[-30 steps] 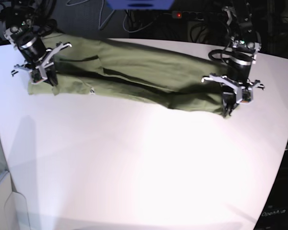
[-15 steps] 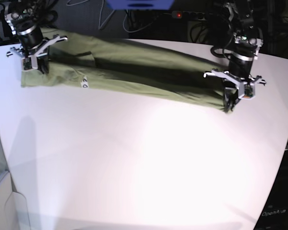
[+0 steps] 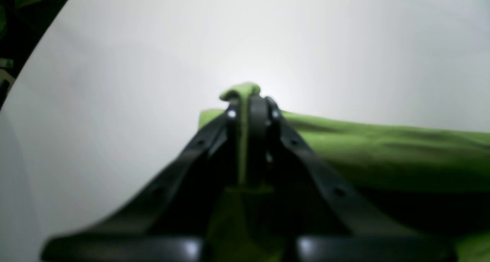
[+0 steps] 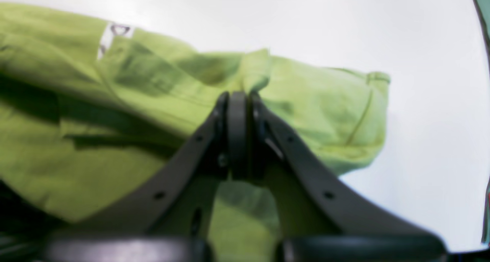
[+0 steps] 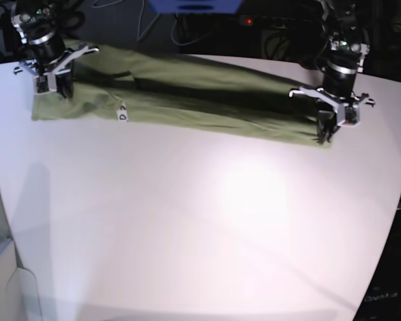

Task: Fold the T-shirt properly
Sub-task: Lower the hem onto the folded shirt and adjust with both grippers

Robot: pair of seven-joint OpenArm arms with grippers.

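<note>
Green T-shirt (image 5: 187, 100) stretched in a long, narrow band along the far edge of the white desk (image 5: 200, 227), from near the far left corner over to the far right side. Lying mostly flat on the desk, with a dark fold line running down its length. Small pale tag (image 5: 122, 115) showing on the front edge of the cloth, toward the left end. Soft wrinkles and a stitched hem (image 4: 369, 97) seen close up in the right wrist view.

Right gripper (image 5: 52, 85) at the left end of the band, near the far left corner of the desk. Jaws pressed together with a bunch of green cloth pinched between them, as seen in the right wrist view (image 4: 239, 101). Cloth puffing up just past the tips there.

Left gripper (image 5: 326, 130) at the other end of the band, near the far right edge of the desk. Jaws squeezed together on a thin strip of green cloth, with a little green tuft sticking out past the tips in the left wrist view (image 3: 249, 103).

Dark cables and a small red light (image 5: 248, 21) behind the desk, past its far edge.
</note>
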